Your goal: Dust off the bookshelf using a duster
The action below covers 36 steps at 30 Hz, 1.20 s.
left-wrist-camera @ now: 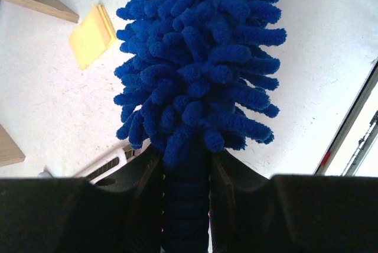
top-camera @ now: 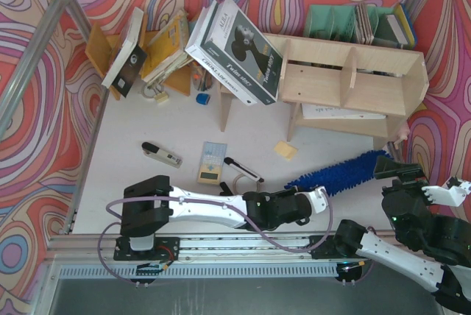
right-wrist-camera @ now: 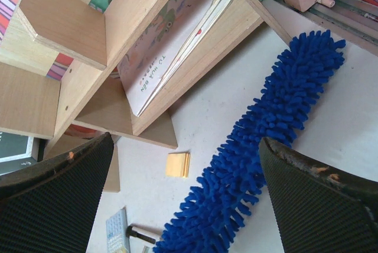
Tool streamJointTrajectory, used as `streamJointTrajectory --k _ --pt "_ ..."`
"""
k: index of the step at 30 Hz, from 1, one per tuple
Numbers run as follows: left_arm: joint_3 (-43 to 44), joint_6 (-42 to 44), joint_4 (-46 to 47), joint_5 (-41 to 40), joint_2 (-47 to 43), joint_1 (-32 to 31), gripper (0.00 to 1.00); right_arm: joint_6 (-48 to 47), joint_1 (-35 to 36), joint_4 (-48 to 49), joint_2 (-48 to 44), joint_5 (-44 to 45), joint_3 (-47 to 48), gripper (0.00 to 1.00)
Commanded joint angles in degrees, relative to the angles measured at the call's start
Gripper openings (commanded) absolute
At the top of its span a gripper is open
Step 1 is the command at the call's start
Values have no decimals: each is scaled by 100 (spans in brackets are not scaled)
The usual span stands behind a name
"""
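Around, swirly red walls [top-camera: 29,146]; white tabletop [top-camera: 125,182] under duster [top-camera: 346,171].

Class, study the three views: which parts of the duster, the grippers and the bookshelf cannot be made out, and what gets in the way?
Left wrist view: the handle of the duster is hidden between the fingers of the left gripper; the head runs off the top edge.
Top view: a leaning white book covers the left end of the bookshelf.
Right wrist view: the right gripper is cut off by the bottom edge.
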Motion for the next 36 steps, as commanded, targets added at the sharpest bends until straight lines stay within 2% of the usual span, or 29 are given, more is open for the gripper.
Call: streamJointTrajectory --k 1,6,10,15,24,33,34,35,36 --pt "-92 -10 366 -538 -823 -170 0 104 21 -189 -35 104 -31 99" --pt "-145 130 384 -614 -1383 -198 0 103 28 -191 -2 104 -36 99" --pt "-122 75 192 -588 -1364 -198 0 99 20 -199 -12 104 -35 99" --pt "-411 -353 -36 -596 -1372 -203 0 103 25 -194 -73 99 -36 99" --pt "-1288 -1327 -788 -832 -2001 -282 0 100 21 -189 -61 88 -36 99" --pt "-1754 -2191 -2268 -1783 -3303 -732 0 101 28 -193 -35 100 -31 99" --pt "-1751 -2388 -2557 -1909 -3436 -814 0 104 26 -192 -28 97 -34 99" --pt "-1661 -3076 -3710 -2407 -3858 -1081 0 104 28 -197 -26 102 -33 99" --pt "-1620 -3329 -4080 -2552 -3970 -1189 0 104 26 -195 -18 103 -32 99"
